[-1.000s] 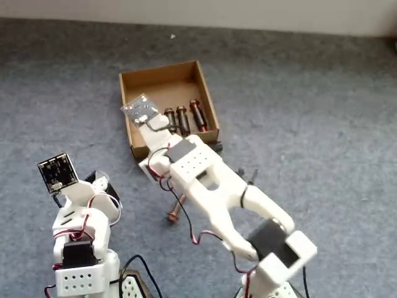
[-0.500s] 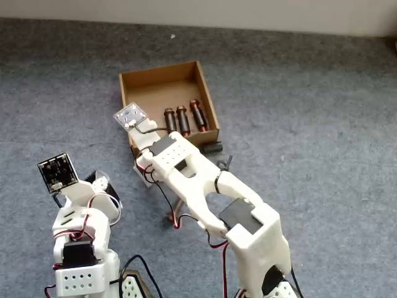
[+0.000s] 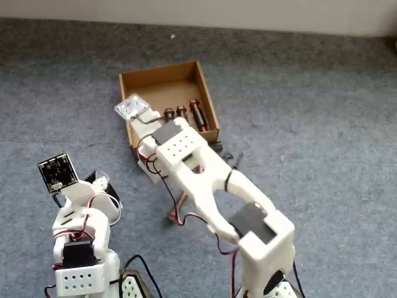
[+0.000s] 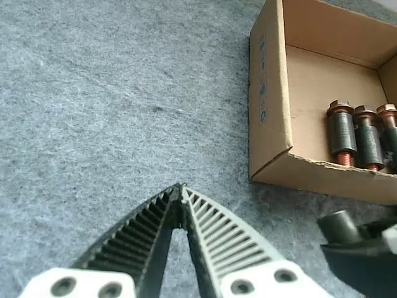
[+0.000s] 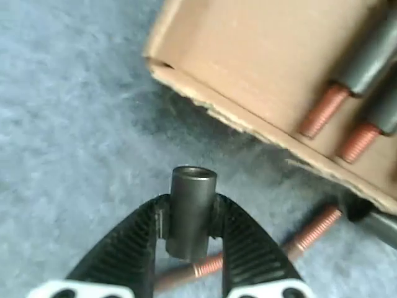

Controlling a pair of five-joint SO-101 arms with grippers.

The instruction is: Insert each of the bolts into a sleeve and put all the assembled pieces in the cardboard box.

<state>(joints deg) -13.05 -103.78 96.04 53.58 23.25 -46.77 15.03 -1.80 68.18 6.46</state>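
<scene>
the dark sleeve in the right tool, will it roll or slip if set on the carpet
The sleeve looks like a rigid metal tube, so probably stiff and heavy for its size. Its smooth round wall may slip in the right tool. Laid sideways it could roll, though the carpet likely damps that.

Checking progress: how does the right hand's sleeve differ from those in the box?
The held sleeve is empty, bore open; the boxed sleeves each carry a bolt. The held sleeve is clamped in the right hand outside the cardboard box; the boxed sleeves lie inside. All are dark.
</scene>
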